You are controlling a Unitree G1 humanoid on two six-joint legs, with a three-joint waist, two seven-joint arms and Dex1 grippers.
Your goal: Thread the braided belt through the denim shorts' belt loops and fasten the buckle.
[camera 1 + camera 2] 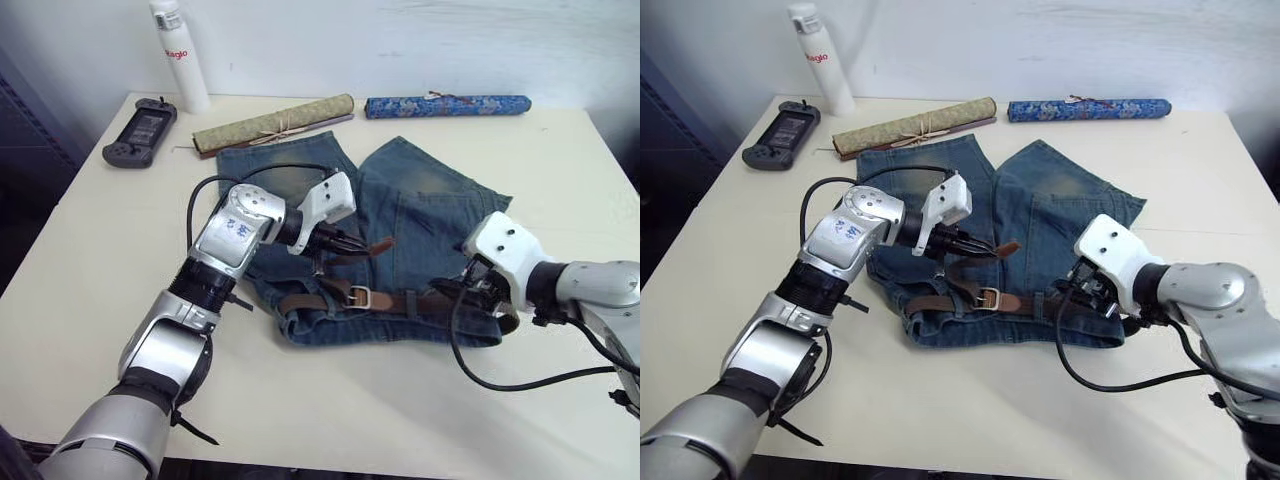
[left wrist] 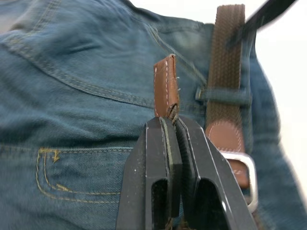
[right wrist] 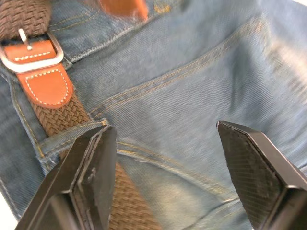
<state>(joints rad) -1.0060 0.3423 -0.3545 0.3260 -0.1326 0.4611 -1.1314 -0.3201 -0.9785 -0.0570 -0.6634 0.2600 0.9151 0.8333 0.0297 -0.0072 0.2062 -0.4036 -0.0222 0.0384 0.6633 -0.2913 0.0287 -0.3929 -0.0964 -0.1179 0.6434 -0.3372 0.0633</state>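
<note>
The denim shorts (image 1: 430, 215) lie flat on the white table, waistband toward me. The braided belt (image 1: 395, 300) runs along the waistband, with its silver buckle (image 1: 358, 297) near the middle. My left gripper (image 2: 175, 122) is shut on the belt's brown leather tip (image 2: 166, 86), held just above the shorts behind the buckle. A denim belt loop (image 2: 223, 93) crosses the strap close by. My right gripper (image 3: 165, 143) hovers open over the right part of the waistband, one finger (image 3: 93, 163) beside another belt loop (image 3: 67, 139) with the strap under it.
At the table's far edge lie an olive cloth roll (image 1: 272, 123) and a blue patterned roll (image 1: 447, 105). A white bottle (image 1: 178, 55) and a black handheld console (image 1: 140, 132) sit at the far left. Black cables loop from both wrists.
</note>
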